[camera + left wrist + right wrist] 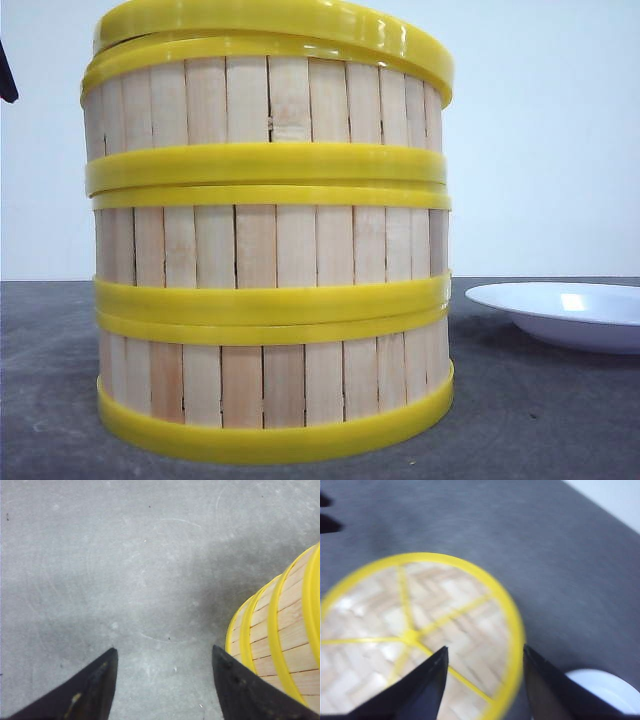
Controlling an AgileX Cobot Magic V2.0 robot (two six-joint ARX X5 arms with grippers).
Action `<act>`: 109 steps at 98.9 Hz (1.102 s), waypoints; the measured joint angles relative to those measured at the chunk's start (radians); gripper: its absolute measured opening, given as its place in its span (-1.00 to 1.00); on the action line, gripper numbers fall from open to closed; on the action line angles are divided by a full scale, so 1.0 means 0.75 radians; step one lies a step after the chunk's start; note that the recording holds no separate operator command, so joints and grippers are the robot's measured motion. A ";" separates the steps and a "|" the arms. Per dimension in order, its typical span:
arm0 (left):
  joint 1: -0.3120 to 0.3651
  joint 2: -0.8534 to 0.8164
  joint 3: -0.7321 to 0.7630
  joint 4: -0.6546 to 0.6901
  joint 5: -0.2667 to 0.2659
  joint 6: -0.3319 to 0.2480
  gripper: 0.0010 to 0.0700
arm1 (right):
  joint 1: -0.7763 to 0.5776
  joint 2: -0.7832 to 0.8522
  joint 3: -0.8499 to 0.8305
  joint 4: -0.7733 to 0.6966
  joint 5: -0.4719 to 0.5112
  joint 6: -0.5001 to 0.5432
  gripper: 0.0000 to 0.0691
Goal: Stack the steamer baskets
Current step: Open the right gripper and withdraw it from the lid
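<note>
You have the three steamer baskets (270, 260) stacked upright near the table's front, woven lid (415, 635) on top, directly beneath your spread, empty right gripper (485, 667), while your left gripper (165, 667), also apart, hangs just beside the stack.

Three round slatted wooden steamer baskets (268, 250) with yellow rims stand stacked on the grey bench (540, 410), beside a shallow white plate (565, 313).

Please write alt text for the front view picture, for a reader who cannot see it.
Three steamer baskets with pale wooden slats and yellow rims stand stacked in one tall column on a dark grey table, filling most of the picture. A yellow-rimmed lid sits on top, slightly tilted, and a white plate lies to the right.
</note>
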 joint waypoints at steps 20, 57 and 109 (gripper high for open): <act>0.000 -0.044 0.000 -0.009 0.000 -0.005 0.00 | -0.220 -0.202 -0.214 -0.016 0.003 0.005 -0.17; -0.002 -0.158 -0.042 -0.032 0.001 -0.033 0.00 | -0.756 -0.636 -0.858 0.082 -0.167 0.040 -0.17; -0.003 -0.314 -0.252 0.006 0.000 -0.065 -0.01 | -0.957 -0.772 -1.139 0.124 -0.318 0.040 -0.20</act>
